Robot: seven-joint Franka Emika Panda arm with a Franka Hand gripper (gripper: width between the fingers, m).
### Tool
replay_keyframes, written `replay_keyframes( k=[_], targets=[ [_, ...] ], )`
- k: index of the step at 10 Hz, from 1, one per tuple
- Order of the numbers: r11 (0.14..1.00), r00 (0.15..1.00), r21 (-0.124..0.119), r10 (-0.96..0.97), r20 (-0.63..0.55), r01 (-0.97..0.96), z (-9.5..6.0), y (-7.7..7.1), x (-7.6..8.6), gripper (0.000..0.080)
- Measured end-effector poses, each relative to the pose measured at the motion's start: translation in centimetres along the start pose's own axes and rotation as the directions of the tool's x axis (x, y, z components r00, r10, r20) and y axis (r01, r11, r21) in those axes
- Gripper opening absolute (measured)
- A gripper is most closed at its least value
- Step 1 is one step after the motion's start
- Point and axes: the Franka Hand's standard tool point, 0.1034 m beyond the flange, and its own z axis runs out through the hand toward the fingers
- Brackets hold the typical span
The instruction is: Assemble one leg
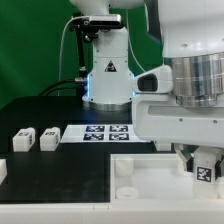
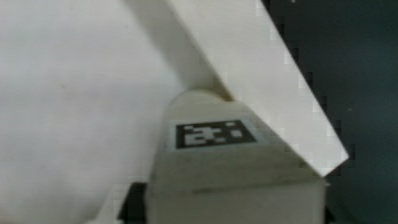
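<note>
Desk: one, black, carrying every loose part within the arm's reach.

Arm: one, filling the exterior view's right, bent down over the tray so as to bring the gripper to a corner of it.

Tray: one, white, lying flat at the near edge of the desk with its corner holes upward, presumably to take legs from above. Seen in the wrist view as a slanting white edge just beside the held part. Raised white stub at one near corner; cannot tell whether a fitted leg or part of the tray.

Marker board: one, flat on the desk behind the tray, well apart from the work.

Gripper: one, apparently clenched on the leg, fingers on either side of it. Fingers barely visible in the wrist view, so treat the grasp as a judgement.

Leg: one in the gripper, upright, tag facing outward, at the tray's end toward the exterior view's right. Touching the tray or just above it: cannot tell. Tag also plain in the wrist view.

Spare legs: two lying side by side at the exterior view's left, parked clear of the tray; a possible third cut off by the frame edge.
</note>
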Motion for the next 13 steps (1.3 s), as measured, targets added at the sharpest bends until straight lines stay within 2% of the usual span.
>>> replay_keyframes(
  k=[2,4,6,7,9,10,11,12,13],
  targets=[
    [0.943,0.943,-0.005,0.332,0.019,-0.332,0.01,0.09,0.22,0.0294],
    [0.76,0.759,-0.019,0.65,0.04,-0.65,0.0,0.15,0.03,0.0294],
    [0.598,0.597,-0.028,0.801,0.05,-0.801,-0.08,0.2,0.06,0.0294],
    [0.597,0.595,-0.027,0.802,0.048,-0.802,-0.1,0.17,0.01,0.0294],
    [0.651,0.649,-0.027,0.759,0.049,-0.759,0.03,0.24,-0.05,0.0294],
    [0.668,0.666,-0.027,0.744,0.049,-0.744,0.04,0.18,-0.14,0.0451],
    [0.787,0.785,-0.018,0.617,0.053,-0.617,-0.04,-0.04,-0.43,0.0575],
    [0.867,0.865,-0.009,0.498,0.056,-0.498,-0.14,-0.28,-0.67,0.0575],
    [0.912,0.911,-0.005,0.409,0.057,-0.41,-0.05,-0.17,-0.58,0.0634]
  ],
)
